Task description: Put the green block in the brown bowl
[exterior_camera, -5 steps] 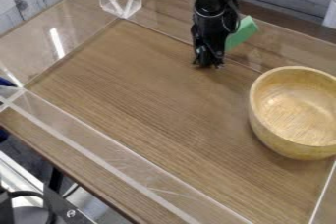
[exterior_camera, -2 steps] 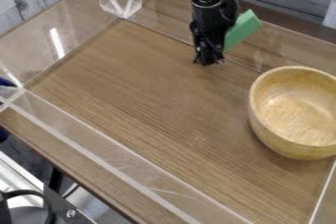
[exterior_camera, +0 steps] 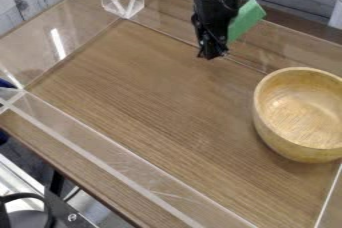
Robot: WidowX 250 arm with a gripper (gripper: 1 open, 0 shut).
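The black gripper (exterior_camera: 210, 48) hangs above the back middle of the wooden tabletop, pointing steeply down. It is shut on the green block (exterior_camera: 243, 19), which sticks out tilted to the right, lifted off the table. The brown bowl (exterior_camera: 263, 99) sits on the table at the right, nearer the camera than the gripper, and it is empty. Block and bowl are well apart.
The wooden tabletop (exterior_camera: 134, 102) is fenced by low clear acrylic walls (exterior_camera: 80, 132) on all sides. A clear V-shaped acrylic piece (exterior_camera: 123, 0) stands at the back left corner. A grey plank wall runs behind the table.
The gripper has risen a little with the green block in it. The block now sits higher in the picture. The bowl has not moved.
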